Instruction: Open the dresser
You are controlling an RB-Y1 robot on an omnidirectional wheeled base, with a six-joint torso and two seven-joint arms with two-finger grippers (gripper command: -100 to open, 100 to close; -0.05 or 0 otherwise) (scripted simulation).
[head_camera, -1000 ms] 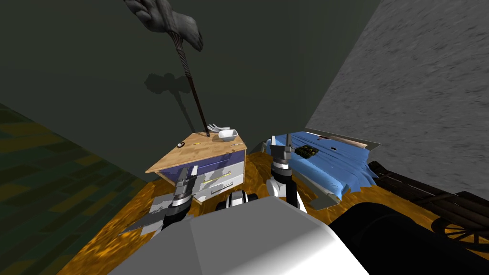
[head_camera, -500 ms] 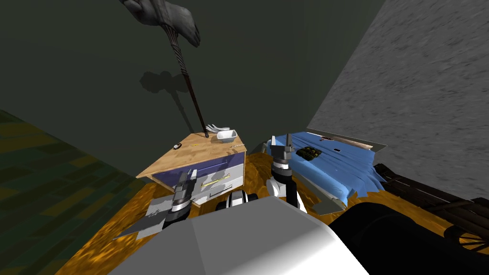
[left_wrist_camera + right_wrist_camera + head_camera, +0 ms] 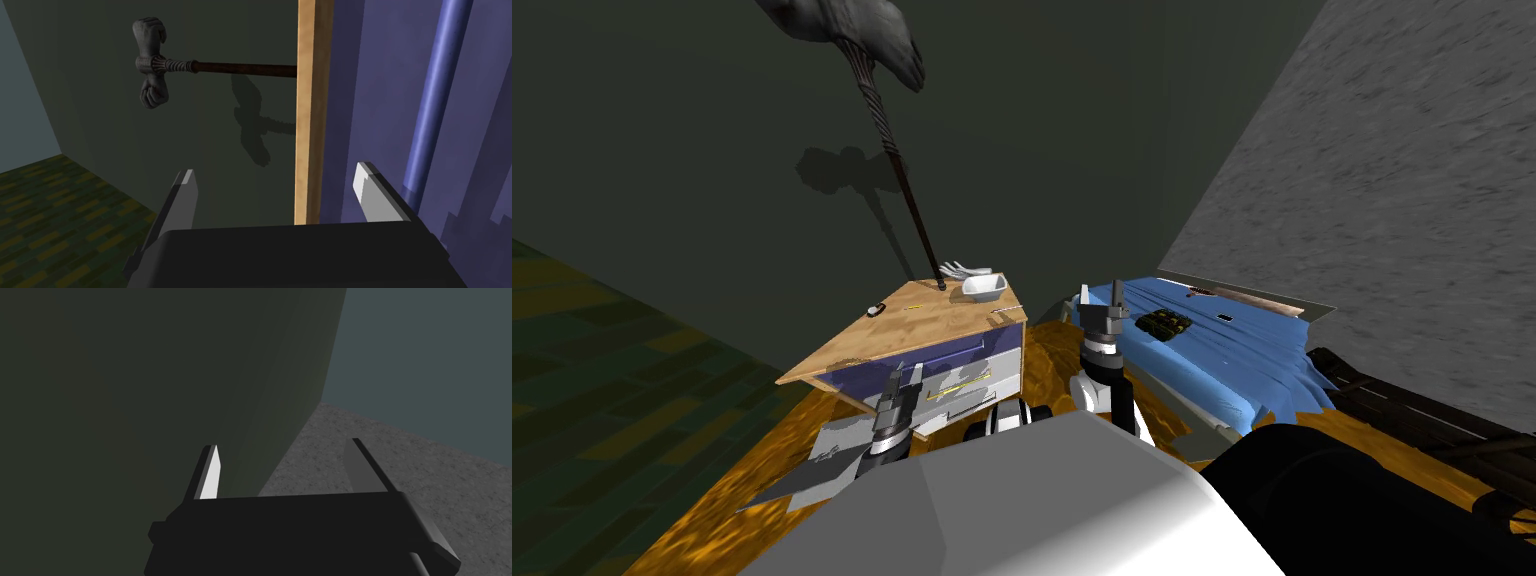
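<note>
The dresser [image 3: 912, 330] has a light wooden top and purple and grey drawer fronts, and it stands in front of me against the dark wall. My left gripper [image 3: 904, 375] is close before its purple top drawer, open, with nothing between its fingers. In the left wrist view the open left gripper [image 3: 277, 182] faces the wooden top's edge [image 3: 307, 125] and the purple drawer front [image 3: 370, 100]. The drawer's long bluish bar handle [image 3: 435, 100] runs just beyond one finger [image 3: 370, 187]. My right gripper [image 3: 1102, 300] is raised near the bed, open and empty [image 3: 285, 458].
On the dresser top stand a dark rod with a grey fist-shaped head [image 3: 897, 170], a white bowl [image 3: 984, 287] and small items. A blue bed [image 3: 1212, 350] lies to the right with a dark object [image 3: 1162, 322] on it. Grey flat shapes [image 3: 832, 460] lie at the dresser's foot.
My head view has shifted, so the dresser now sits a little further left and nearer. Both grippers stay open in about the same places.
</note>
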